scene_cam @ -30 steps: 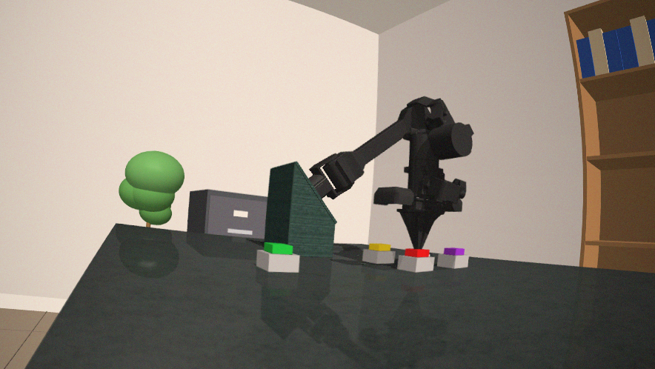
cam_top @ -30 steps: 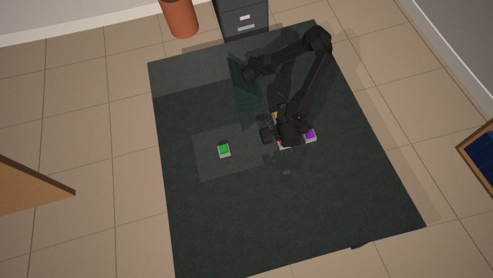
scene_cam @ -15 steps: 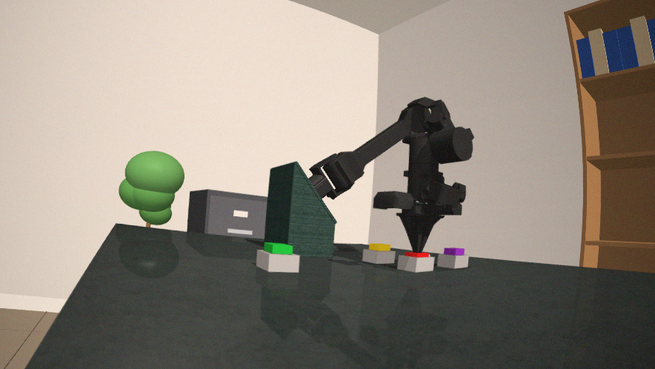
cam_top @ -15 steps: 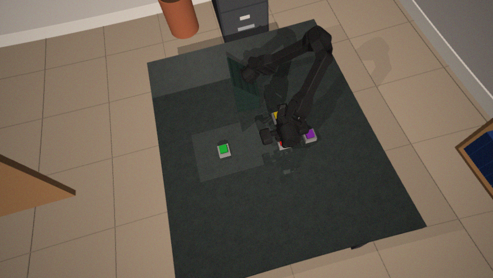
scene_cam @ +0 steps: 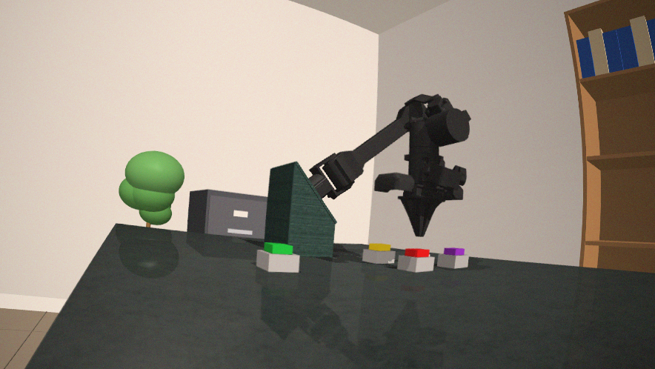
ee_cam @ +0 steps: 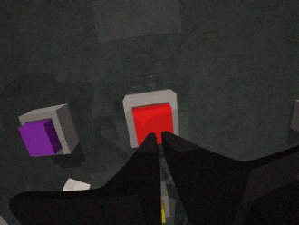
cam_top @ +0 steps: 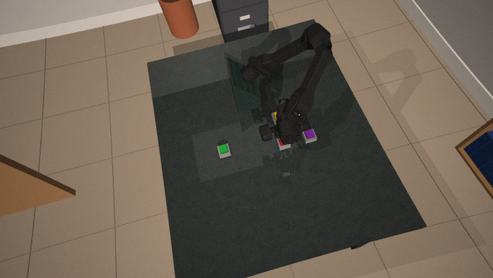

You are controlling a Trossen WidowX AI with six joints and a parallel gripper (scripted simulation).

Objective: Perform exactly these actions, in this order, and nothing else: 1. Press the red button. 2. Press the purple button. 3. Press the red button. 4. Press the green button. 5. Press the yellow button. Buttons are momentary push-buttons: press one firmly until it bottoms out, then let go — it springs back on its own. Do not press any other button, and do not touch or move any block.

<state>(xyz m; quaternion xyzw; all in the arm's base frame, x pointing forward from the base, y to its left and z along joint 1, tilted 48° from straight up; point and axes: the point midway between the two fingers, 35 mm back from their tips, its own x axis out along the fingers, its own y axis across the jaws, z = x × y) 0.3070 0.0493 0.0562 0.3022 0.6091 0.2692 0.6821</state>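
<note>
My gripper (scene_cam: pixel 419 235) (ee_cam: pixel 158 138) is shut and empty, pointing down. Its tips hang a little above the red button (cam_top: pixel 283 142) (scene_cam: pixel 416 252) (ee_cam: pixel 154 122), with a gap between them in the exterior view. The red cap stands raised in its pale base. The purple button (cam_top: pixel 309 134) (scene_cam: pixel 453 251) (ee_cam: pixel 37 137) is beside the red one. The yellow button (cam_top: pixel 275 115) (scene_cam: pixel 379 247) (ee_cam: pixel 163 212) is nearer the arm's base, partly hidden by the arm and fingers. The green button (cam_top: pixel 223 148) (scene_cam: pixel 278 248) stands apart from the others.
A dark green wedge-shaped block (cam_top: pixel 243 86) (scene_cam: pixel 302 215) stands near the arm's base, between the green and yellow buttons and further back. A small white piece (ee_cam: pixel 76 185) shows beside the left finger in the wrist view. The dark table (cam_top: pixel 275 214) (scene_cam: pixel 229 316) carries the buttons.
</note>
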